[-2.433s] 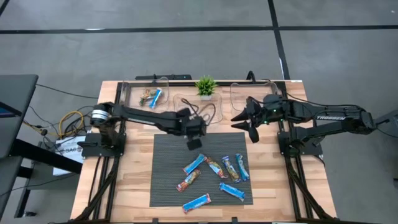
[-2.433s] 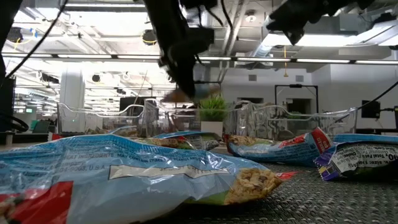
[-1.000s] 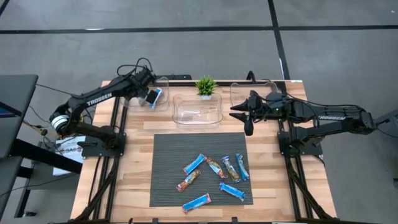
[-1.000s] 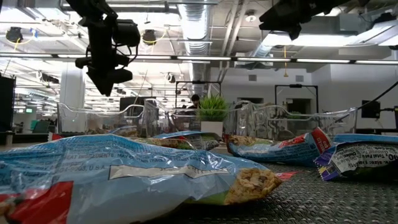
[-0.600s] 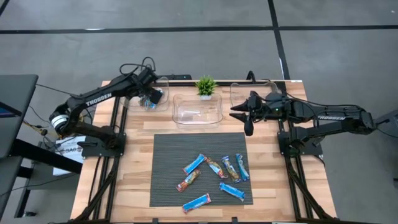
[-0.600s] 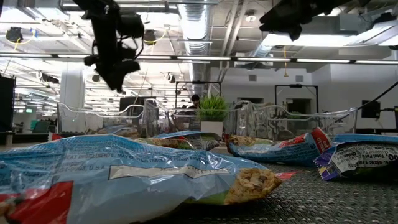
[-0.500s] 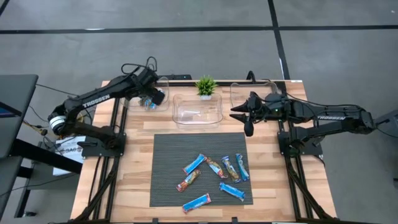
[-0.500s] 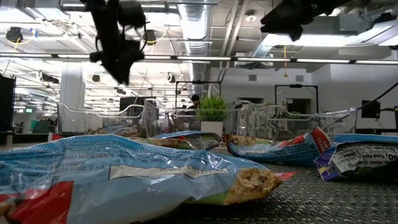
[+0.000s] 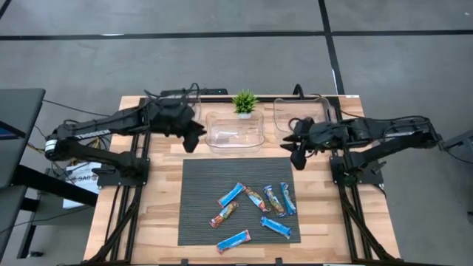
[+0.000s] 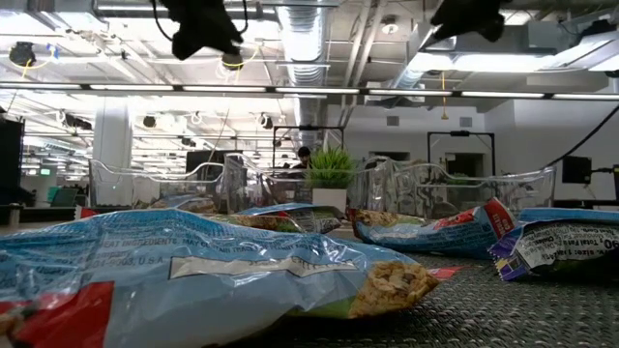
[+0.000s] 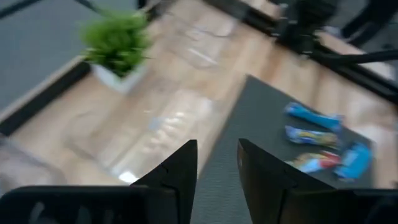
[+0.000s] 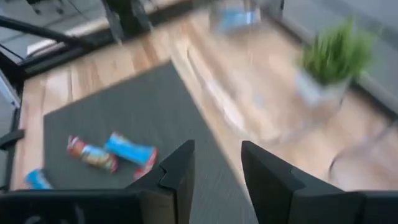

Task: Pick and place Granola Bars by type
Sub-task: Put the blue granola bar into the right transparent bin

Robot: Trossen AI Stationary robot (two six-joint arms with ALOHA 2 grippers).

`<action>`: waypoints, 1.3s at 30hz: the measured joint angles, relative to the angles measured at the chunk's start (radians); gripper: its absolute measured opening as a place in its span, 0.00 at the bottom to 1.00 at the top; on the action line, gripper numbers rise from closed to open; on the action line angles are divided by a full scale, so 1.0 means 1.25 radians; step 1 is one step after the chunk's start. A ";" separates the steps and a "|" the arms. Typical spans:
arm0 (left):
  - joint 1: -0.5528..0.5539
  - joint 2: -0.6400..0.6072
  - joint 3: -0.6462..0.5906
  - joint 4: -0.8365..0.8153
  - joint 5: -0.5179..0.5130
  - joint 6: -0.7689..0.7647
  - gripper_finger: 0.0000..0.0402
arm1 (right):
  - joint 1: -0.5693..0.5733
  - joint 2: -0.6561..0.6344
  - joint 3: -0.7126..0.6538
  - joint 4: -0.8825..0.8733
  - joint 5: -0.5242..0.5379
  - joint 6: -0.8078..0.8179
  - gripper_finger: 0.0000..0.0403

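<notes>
Several Granola Bars lie flat on the dark mat (image 9: 199, 177): blue ones (image 9: 230, 194) (image 9: 275, 227) and multicoloured ones (image 9: 223, 215) (image 9: 257, 199). In the low view they fill the foreground (image 10: 222, 280). My left gripper (image 9: 194, 140) hangs open in the air between the left bin and the middle clear bin (image 9: 235, 129), nothing between its fingers (image 11: 217, 146). My right gripper (image 9: 295, 154) hangs open above the mat's far right corner, also holding nothing (image 12: 217, 146). The right wrist view shows a blurred blue bar (image 12: 233, 18) in the far left bin.
A small green potted plant (image 9: 244, 102) stands at the far edge behind the middle bin. A third clear bin (image 9: 299, 111) sits at the far right. Bare wood borders the mat on its left, right and near sides. Both arm bases stand at the table's sides.
My left gripper has swung from over the left bin toward the table's right and near edge, turning as it went, and has risen to the top of the low view. My right gripper has shifted a little toward the near edge and turned.
</notes>
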 joint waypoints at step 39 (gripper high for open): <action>-0.279 0.003 0.000 0.100 0.336 0.072 0.26 | 0.250 0.569 0.037 -0.192 -0.190 0.784 0.30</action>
